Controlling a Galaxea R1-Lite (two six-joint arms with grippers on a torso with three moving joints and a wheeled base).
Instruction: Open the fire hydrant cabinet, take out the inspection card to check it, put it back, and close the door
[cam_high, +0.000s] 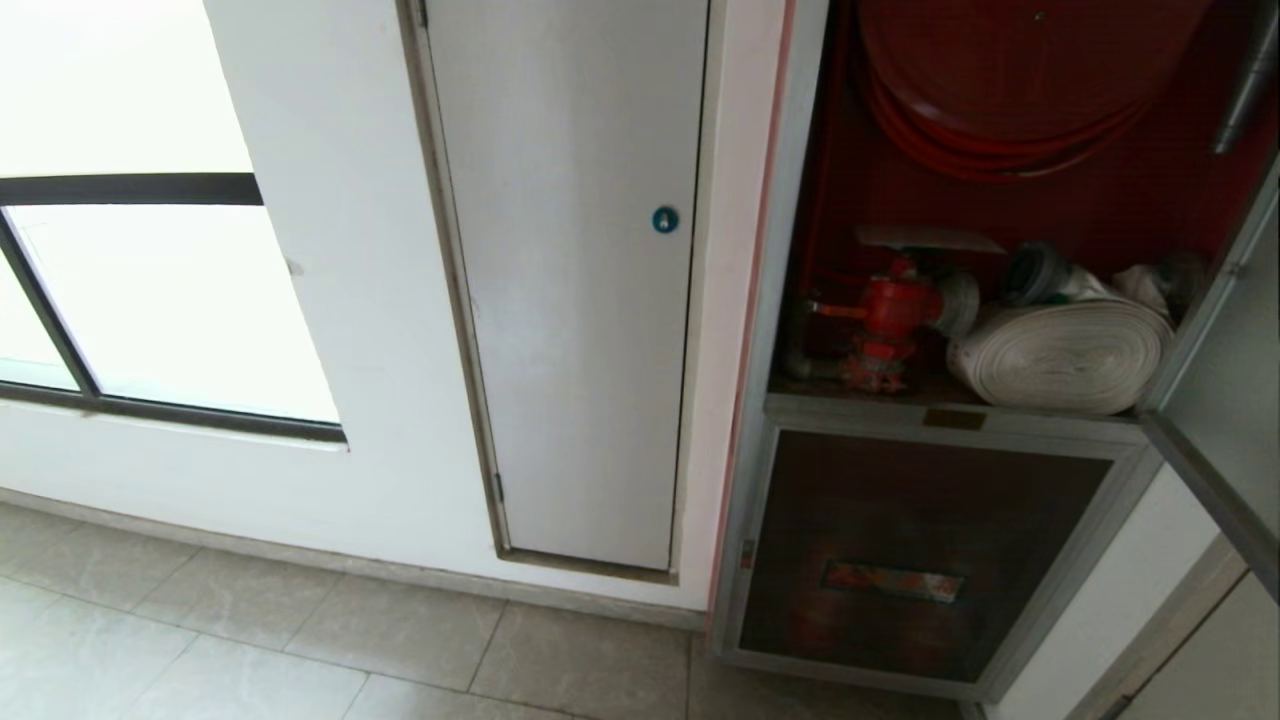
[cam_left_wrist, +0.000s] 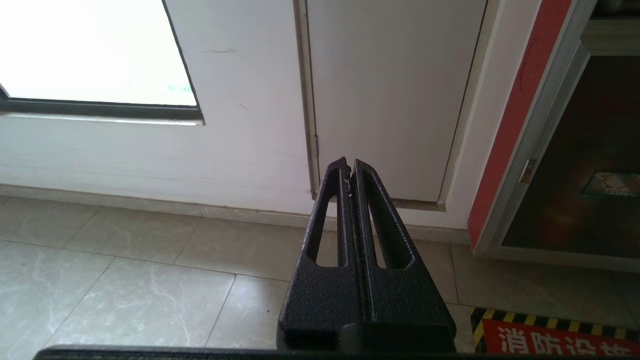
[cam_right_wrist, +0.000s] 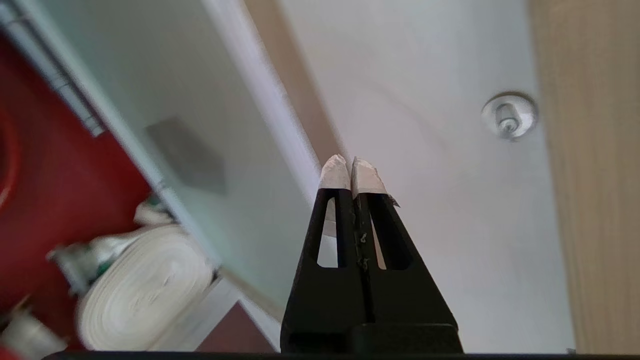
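Black slotted fingers (cam_right_wrist: 336, 176), white-taped tips

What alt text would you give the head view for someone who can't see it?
The cabinet stands open at right, its door swung out, showing a red reel, a red valve and a rolled white hose. A grey-white panel and a window lie to its left.

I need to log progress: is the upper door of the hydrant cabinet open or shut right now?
Open. The door is swung out at the right, leaving the rolled hose and red valve uncovered.
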